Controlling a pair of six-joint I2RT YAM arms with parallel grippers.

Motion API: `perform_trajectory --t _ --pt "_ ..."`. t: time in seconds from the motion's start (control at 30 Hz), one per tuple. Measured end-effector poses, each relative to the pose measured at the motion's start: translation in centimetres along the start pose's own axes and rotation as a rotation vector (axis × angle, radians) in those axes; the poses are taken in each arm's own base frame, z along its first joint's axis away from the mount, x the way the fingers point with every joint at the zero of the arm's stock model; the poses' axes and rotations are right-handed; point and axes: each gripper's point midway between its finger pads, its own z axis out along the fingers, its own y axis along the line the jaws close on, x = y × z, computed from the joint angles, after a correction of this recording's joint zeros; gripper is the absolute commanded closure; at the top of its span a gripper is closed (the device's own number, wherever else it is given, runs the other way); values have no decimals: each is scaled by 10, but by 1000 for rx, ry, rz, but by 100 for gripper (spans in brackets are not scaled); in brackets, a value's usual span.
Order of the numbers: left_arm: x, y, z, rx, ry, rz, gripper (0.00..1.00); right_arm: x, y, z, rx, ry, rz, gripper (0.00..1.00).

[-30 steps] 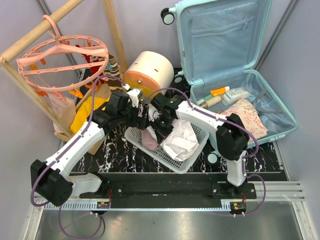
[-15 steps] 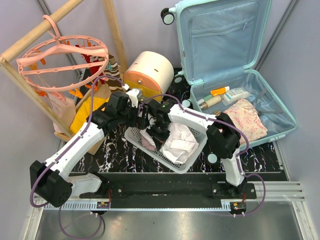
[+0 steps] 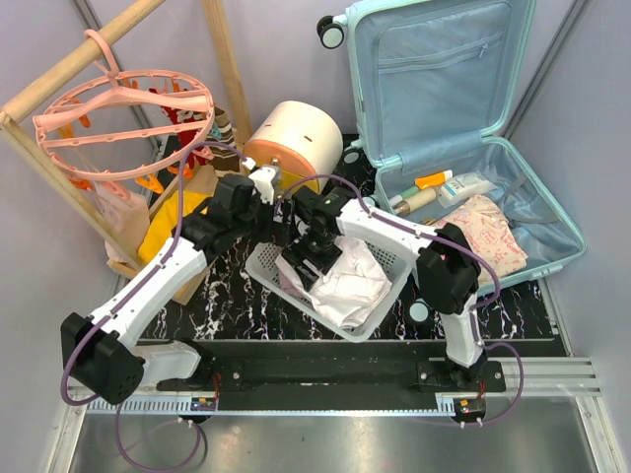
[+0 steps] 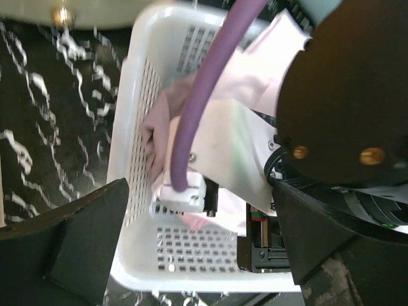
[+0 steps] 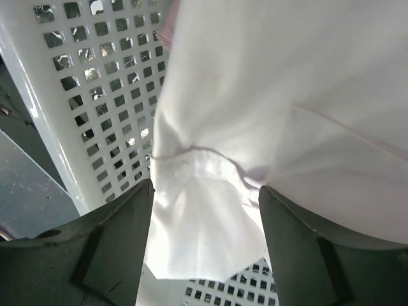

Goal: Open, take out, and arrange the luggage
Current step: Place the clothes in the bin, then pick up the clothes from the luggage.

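Note:
The luggage (image 3: 567, 236), a pale mint-blue hard-shell suitcase, lies open at the back right with its lid (image 3: 434, 69) standing up. A white perforated basket (image 3: 365, 330) sits mid-table and holds a white garment (image 3: 350, 286) and a pink one (image 4: 159, 127). My right gripper (image 3: 301, 264) is down inside the basket at its left end. Its jaws stand open, and a fold of the white garment (image 5: 268, 95) hangs loose between them (image 5: 205, 191). My left gripper (image 3: 264, 209) hovers open above the basket's left wall (image 4: 210, 280) with nothing between its fingers (image 4: 201, 188).
Inside the suitcase lie bottles (image 3: 444, 187) and a floral pouch (image 3: 488, 232). A cream-and-orange drawer box (image 3: 291, 143) stands behind the basket. At the left are a wooden rack (image 3: 59, 69), a pink round hanger (image 3: 123, 108) and a bag with yellow cloth (image 3: 168, 222).
My right gripper has gone from shut to open and has let the white garment down into the basket. It has stayed in the same place. The left arm barely moved.

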Motion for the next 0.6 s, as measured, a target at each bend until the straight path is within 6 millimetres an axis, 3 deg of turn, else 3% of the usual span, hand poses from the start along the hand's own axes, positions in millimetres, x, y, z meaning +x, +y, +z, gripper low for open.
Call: perform_trajectory --t 0.2,0.3,0.37,0.43,0.47,0.53,0.6 --pt "-46 -20 -5 67 -155 4 1 -13 -17 -47 67 -129 106 22" --pt "-90 -45 -12 152 -313 2 1 -21 -29 -92 79 -256 200 20" --pt "-104 -52 -20 179 -361 3 1 -14 -61 -129 151 -334 342 21" --pt "-93 -41 -18 136 -319 24 1 -5 -106 -172 236 -449 540 25" --pt "-79 -33 -13 109 -265 22 1 6 -141 -204 298 -532 683 26" --pt "-48 -16 3 54 -143 13 1 34 -188 -244 406 -634 910 26" --pt "-23 -6 16 19 -44 10 1 62 -212 -260 477 -660 1076 26"
